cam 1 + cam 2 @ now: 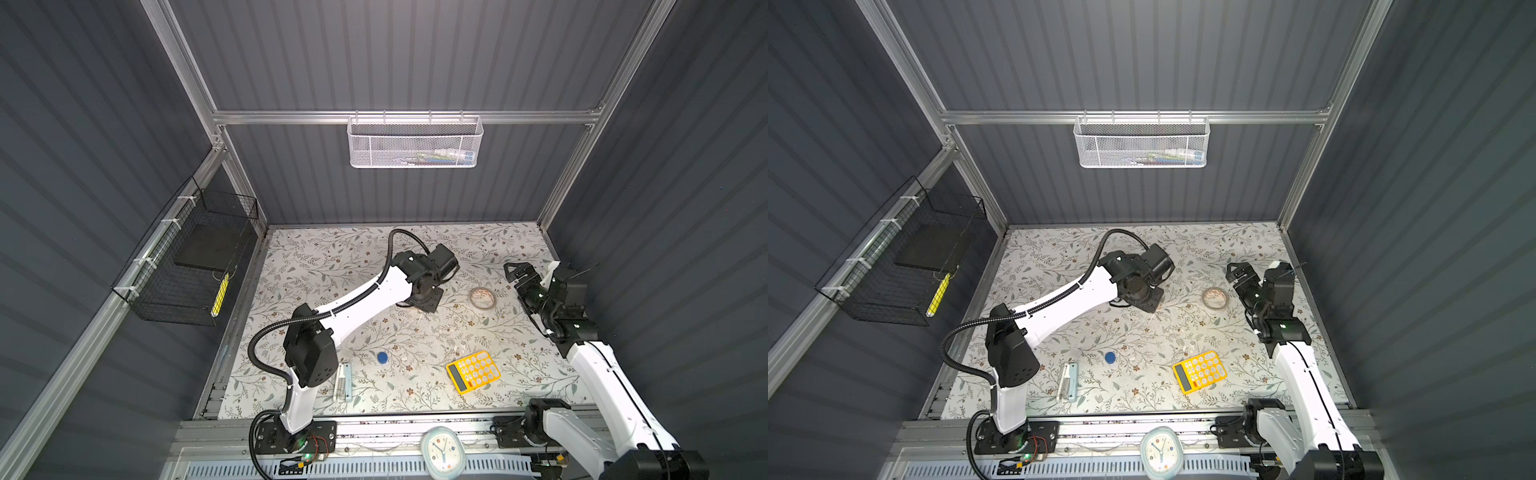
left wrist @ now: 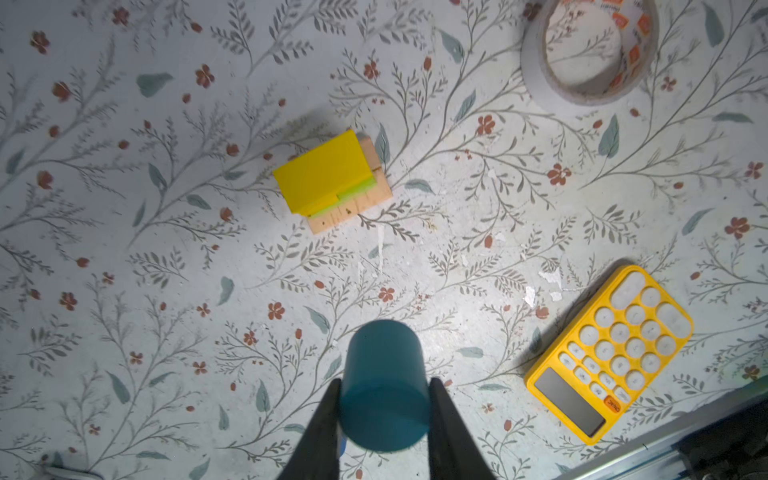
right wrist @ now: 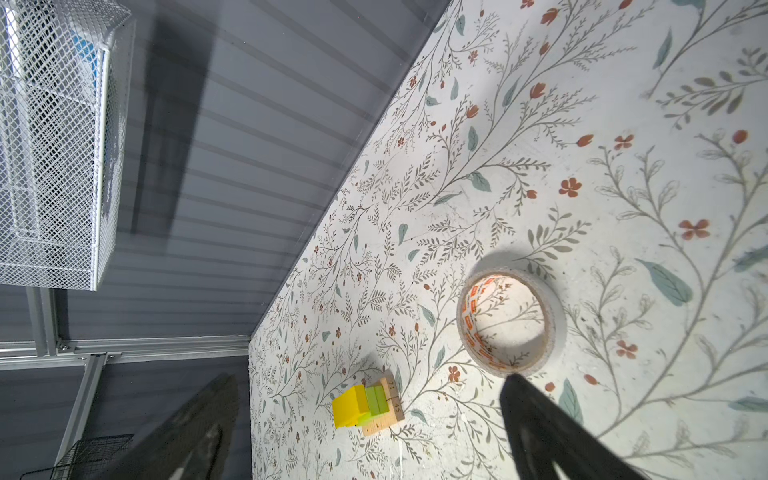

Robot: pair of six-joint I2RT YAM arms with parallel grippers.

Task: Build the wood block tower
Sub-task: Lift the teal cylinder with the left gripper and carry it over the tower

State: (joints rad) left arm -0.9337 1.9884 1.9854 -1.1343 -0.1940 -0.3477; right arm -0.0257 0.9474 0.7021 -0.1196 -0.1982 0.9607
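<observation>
A partly built tower (image 2: 332,178) stands on the flowered table: a yellow block on lime-green blocks on tan wooden bars. It also shows in the right wrist view as a small stack (image 3: 365,405). My left gripper (image 2: 384,382) hovers above the table near it, shut on a short blue cylinder (image 2: 384,374). In both top views the left wrist hides the tower. A second blue cylinder (image 1: 382,357) (image 1: 1110,357) lies on the table toward the front. My right gripper (image 1: 515,274) (image 3: 368,380) hangs open and empty at the right, beyond the tape roll.
A clear tape roll (image 1: 482,298) (image 2: 590,50) lies right of the tower. A yellow calculator (image 1: 473,371) (image 2: 611,353) sits front right. A pale stapler-like item (image 1: 343,380) lies front left. A clock (image 1: 442,453) rests on the front rail. Wire baskets hang on the walls.
</observation>
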